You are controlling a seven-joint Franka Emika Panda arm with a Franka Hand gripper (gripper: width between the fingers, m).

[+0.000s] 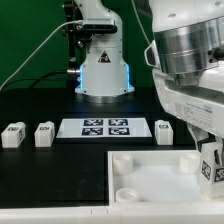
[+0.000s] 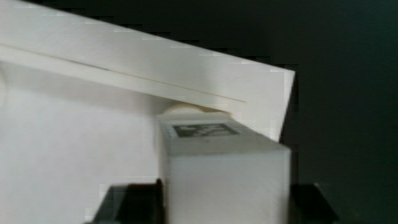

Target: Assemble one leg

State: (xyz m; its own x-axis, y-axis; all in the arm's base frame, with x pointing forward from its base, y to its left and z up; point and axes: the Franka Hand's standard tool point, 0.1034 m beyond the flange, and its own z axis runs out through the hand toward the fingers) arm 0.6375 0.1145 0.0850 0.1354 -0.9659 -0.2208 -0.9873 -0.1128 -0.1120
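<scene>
Wrist view is showing item one: a small white stubby block-like leg (image 2: 222, 172), seemingly of hard plastic, wearing a black-and-white square tag (image 2: 203, 130) on the face turned to the camera.

- **Location:** The leg is sitting inside the gripper (image 2: 221, 206), between its two dark fingers (image 2: 135, 206). The gripper is clamping narrowly on two opposite flat sides of the leg, both fingers pressing flush against it.
- **Far end:** The end of the leg away from the gripper is meeting the corner of a large flat white panel with round sockets (image 2: 160, 65). Whether the tip is entering a socket cannot be told, as the panel's edge is hiding the joint.
- **Handling, as judged:** The leg is probably behaving as a light, stiff, sturdy piece that neither bends nor crushes. Its smooth faces and printed tags are likely making it somewhat slippery, so it could turn or slide between the fingers if pushed or twisted against the panel.
- **Best hold:** The two flat parallel sides at mid-body are offering the best hold, leaving the mating end free. The present grip is looking suitable.

Exterior view is listing the remainder:

- **Thin flat white marker board (image 1: 108, 128):** This is lying well away from the gripper.
- **Loose matching white tagged pegs (image 1: 44, 133):** These are standing beside the marker board, apart from the gripper. One (image 1: 165, 129) is standing nearer than the others.
</scene>
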